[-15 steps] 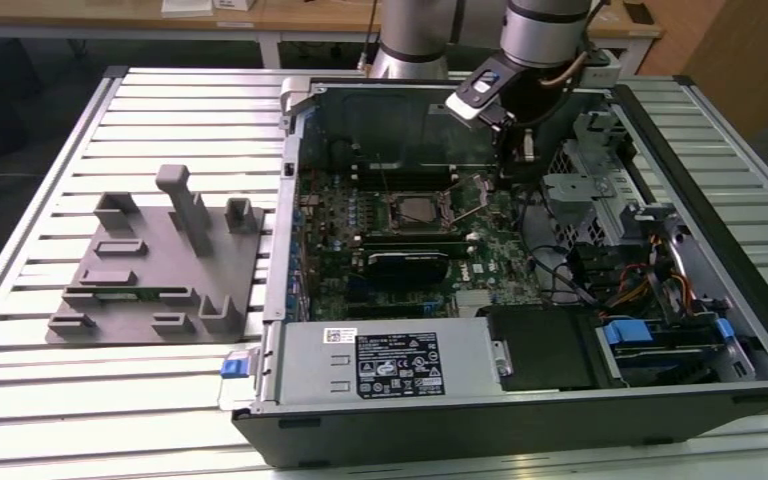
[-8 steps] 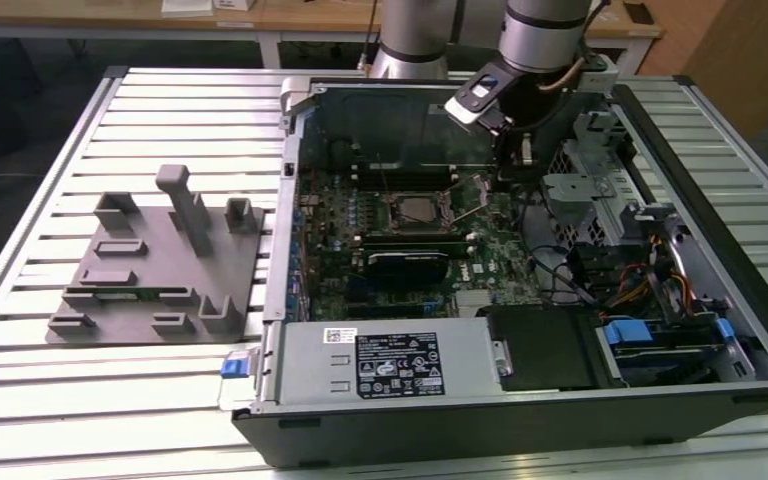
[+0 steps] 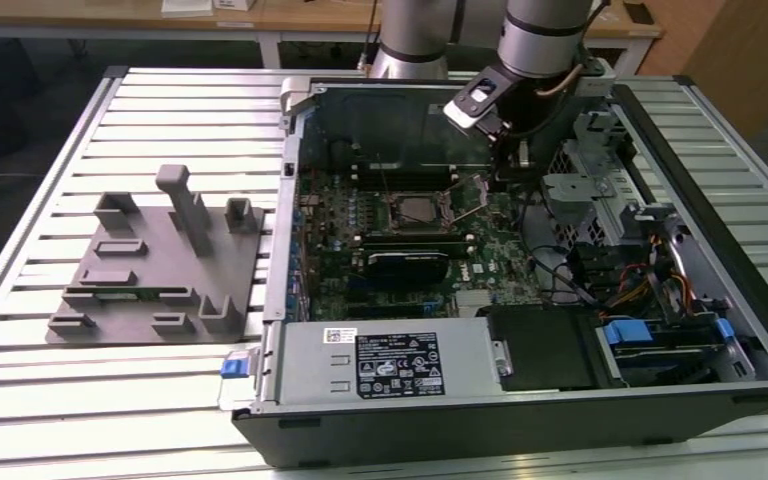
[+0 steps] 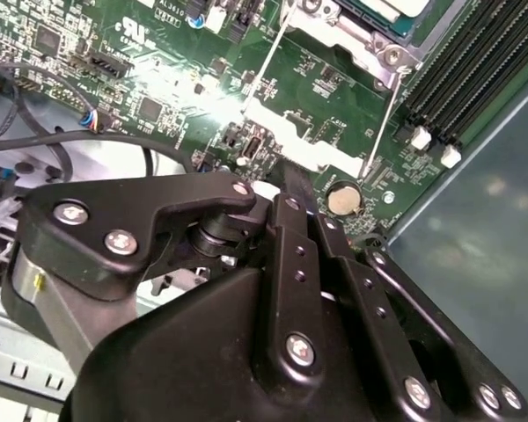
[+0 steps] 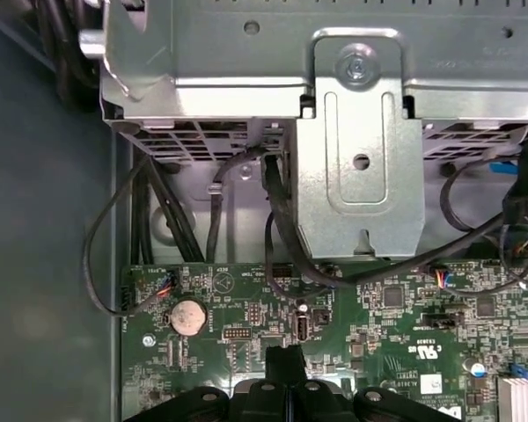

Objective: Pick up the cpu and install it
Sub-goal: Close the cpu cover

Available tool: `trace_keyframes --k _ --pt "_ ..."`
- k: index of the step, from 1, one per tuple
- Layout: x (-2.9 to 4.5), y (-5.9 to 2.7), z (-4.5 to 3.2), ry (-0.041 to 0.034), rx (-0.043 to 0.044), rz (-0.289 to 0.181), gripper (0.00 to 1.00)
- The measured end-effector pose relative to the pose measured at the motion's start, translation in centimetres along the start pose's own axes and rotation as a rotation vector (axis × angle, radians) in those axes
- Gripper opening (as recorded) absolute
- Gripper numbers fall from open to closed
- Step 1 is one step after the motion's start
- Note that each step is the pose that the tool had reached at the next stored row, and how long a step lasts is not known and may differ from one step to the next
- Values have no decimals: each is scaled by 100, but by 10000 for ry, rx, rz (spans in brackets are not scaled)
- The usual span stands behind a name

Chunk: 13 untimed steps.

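Open case (image 3: 288, 200) on the slatted tabletop (image 3: 157, 390), with a grey fixture (image 3: 157, 270) well apart at the exterior view's left. My tool (image 3: 520, 158) hangs inside the case above the board (image 3: 491, 250), just beside the socket (image 3: 418, 210) on the exterior view's right. Room here is tight. A metal cage (image 5: 361, 132) rises past the board's edge, and black cables (image 5: 282, 220) loop between cage and board. The case wall stands close on the far side, and the power supply (image 3: 371, 365) bounds the near side. The space directly over the socket is open.

The fingers (image 5: 277, 374) are pressed together with only a thin seam between them, and nothing is gripped. Their tip sits low over the board near a coin cell (image 5: 187, 316) and the socket's metal frame; whether it touches the frame I cannot tell.

The cpu (image 3: 415, 208) lies flat in the socket, its silvery top facing up, apart from my tool.
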State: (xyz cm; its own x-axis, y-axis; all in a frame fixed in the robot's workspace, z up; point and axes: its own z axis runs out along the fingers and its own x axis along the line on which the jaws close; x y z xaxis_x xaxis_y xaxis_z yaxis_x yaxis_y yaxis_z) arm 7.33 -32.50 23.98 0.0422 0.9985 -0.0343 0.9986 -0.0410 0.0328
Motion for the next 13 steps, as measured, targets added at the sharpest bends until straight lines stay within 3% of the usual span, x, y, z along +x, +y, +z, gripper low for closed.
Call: trace_keyframes --k 8,13 --pt "-1 -13 26 45 20 0 11" --pt "-12 -141 22 172 25 5 11"
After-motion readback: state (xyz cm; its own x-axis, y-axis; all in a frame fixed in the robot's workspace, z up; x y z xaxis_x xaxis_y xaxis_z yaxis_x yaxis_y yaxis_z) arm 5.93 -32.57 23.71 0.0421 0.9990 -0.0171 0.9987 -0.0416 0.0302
